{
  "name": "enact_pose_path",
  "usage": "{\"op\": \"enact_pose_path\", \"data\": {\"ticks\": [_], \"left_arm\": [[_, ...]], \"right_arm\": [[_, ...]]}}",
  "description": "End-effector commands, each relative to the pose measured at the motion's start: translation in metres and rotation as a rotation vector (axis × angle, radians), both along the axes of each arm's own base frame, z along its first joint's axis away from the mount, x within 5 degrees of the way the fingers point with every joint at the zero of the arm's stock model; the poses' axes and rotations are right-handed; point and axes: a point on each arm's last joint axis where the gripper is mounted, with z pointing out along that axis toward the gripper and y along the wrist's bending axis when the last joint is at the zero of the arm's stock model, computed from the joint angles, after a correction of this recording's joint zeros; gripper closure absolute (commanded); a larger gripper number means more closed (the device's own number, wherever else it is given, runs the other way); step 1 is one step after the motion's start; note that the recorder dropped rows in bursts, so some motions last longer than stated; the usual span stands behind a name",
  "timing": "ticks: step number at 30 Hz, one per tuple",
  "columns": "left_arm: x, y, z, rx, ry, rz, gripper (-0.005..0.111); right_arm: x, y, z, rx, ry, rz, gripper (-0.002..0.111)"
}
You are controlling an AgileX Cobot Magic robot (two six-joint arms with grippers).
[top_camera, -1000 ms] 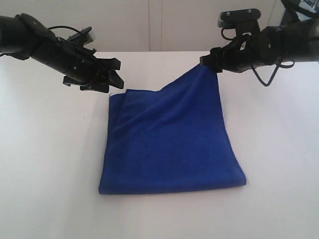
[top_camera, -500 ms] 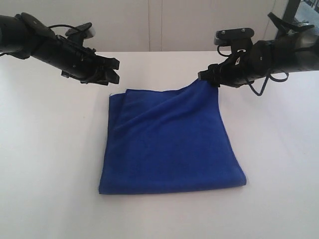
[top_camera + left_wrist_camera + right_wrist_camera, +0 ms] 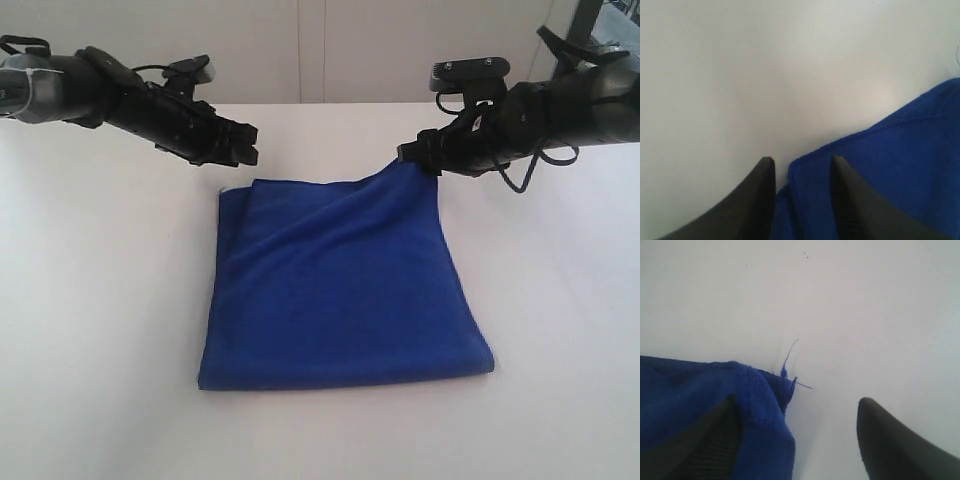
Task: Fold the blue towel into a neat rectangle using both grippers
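The blue towel (image 3: pixel 340 290) lies doubled over on the white table (image 3: pixel 100 350), its fold toward the front. Its far right corner is lifted off the table and hangs from my right gripper (image 3: pixel 415 152). In the right wrist view that corner (image 3: pixel 700 385) is draped over one finger while the jaws stand wide apart, so the right gripper (image 3: pixel 799 401) is open. A loose thread (image 3: pixel 790 352) sticks out of the corner. My left gripper (image 3: pixel 245 150) hovers just beyond the towel's far left corner. Its jaws are open (image 3: pixel 802 162), with the towel's edge (image 3: pixel 900 170) showing between and beneath them.
A pale wall (image 3: pixel 320 50) runs behind the table's far edge. Bare white tabletop surrounds the towel on the left, right and front sides.
My left gripper has swung toward the towel's far left corner, its jaws somewhat narrower. The right gripper has dropped slightly with the lifted corner, then held still.
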Motion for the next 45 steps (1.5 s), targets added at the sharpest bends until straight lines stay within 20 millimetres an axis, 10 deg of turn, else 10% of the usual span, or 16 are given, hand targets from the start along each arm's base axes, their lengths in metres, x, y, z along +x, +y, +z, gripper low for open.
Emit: {"op": "enact_pose_path", "data": {"ticks": [1, 7, 12, 39, 45], "left_arm": [[0.004, -0.008, -0.011, -0.017, 0.009, -0.056, 0.065], [0.004, -0.008, -0.020, -0.004, 0.015, -0.079, 0.065], [0.005, -0.009, -0.025, -0.003, 0.012, -0.093, 0.065], [0.007, -0.019, -0.039, -0.003, -0.055, -0.116, 0.066], [0.007, -0.019, -0.039, -0.002, -0.056, -0.114, 0.086]], "right_arm": [[0.001, -0.001, 0.000, 0.006, -0.004, -0.008, 0.046], [0.001, -0.001, 0.000, 0.006, -0.003, -0.008, 0.053], [0.000, -0.001, -0.001, 0.005, 0.004, -0.008, 0.108], [0.001, -0.001, 0.000, 0.026, 0.004, -0.023, 0.108], [0.001, -0.001, 0.000, 0.026, 0.004, -0.023, 0.108]]}}
